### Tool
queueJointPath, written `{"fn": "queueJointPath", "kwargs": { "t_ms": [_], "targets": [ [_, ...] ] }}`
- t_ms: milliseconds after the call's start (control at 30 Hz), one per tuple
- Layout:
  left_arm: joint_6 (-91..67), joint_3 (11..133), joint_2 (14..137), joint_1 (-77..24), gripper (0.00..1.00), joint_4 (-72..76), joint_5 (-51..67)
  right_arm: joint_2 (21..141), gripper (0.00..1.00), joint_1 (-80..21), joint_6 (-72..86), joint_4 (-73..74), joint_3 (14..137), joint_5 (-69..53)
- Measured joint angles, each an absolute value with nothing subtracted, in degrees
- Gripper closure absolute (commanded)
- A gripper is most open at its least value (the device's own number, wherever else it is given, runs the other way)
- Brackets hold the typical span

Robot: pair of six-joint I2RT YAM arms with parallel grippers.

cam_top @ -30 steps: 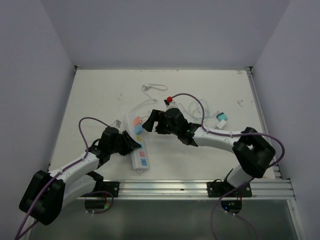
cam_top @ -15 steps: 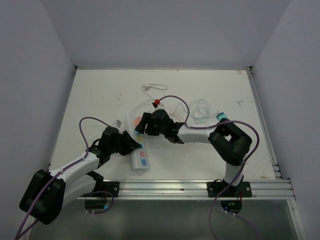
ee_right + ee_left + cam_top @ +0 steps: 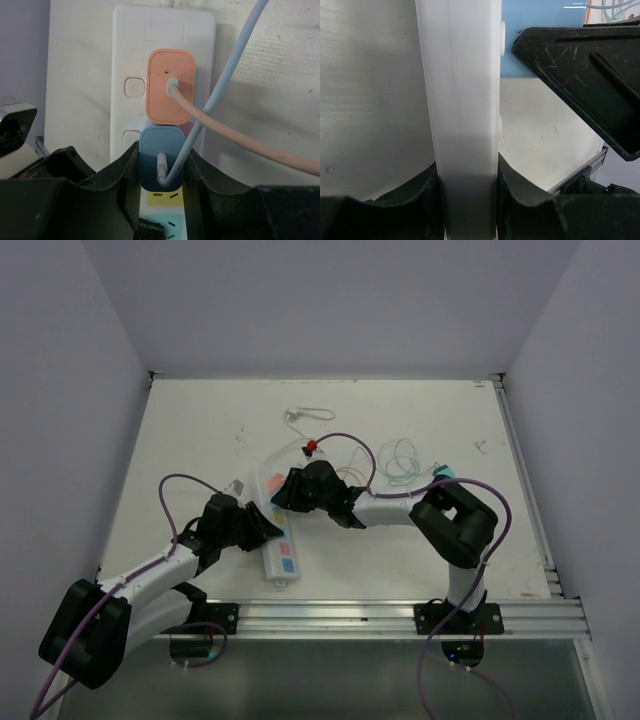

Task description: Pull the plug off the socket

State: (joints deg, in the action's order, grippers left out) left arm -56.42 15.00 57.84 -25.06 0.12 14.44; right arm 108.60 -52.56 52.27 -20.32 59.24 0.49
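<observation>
The socket (image 3: 280,552) lies lower left of centre, with the left gripper (image 3: 467,172) clamped across its white body. The right gripper (image 3: 162,152) seems closed on the blue plug (image 3: 155,145), just below an orange plug (image 3: 171,92). A pale blue cable (image 3: 225,75) crosses the orange plug's cord.

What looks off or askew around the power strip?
Nothing spilled or damaged. The power strip lies diagonally on the table, and the pale blue cable from the blue plug crosses over the orange cord beside the orange plug; it may snag.

White table (image 3: 200,435); socket (image 3: 282,558), loose cables (image 3: 400,458) on it
</observation>
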Motion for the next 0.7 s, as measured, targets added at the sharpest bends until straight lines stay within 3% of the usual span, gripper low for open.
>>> {"fn": "queueJointPath", "kwargs": {
  "t_ms": [200, 267, 533, 700],
  "targets": [
    [-56.2, 15.0, 57.8, -25.1, 0.42, 0.1, 14.8, 107.9, 1.00, -52.6, 51.8, -21.4, 57.7, -0.2],
    [-55.9, 15.0, 57.8, -25.1, 0.37, 0.1, 14.5, 107.3, 1.00, -52.6, 51.4, -21.5, 56.9, -1.0],
    [-56.1, 15.0, 59.8, -25.1, 0.35, 1.0, 14.7, 105.7, 1.00, -53.3, 51.5, -22.3, 54.6, -1.1],
    [-56.5, 15.5, 61.7, -25.1, 0.41, 2.8, 14.8, 105.6, 1.00, -53.7, 51.9, -22.5, 54.4, -0.9]
  ]
}}
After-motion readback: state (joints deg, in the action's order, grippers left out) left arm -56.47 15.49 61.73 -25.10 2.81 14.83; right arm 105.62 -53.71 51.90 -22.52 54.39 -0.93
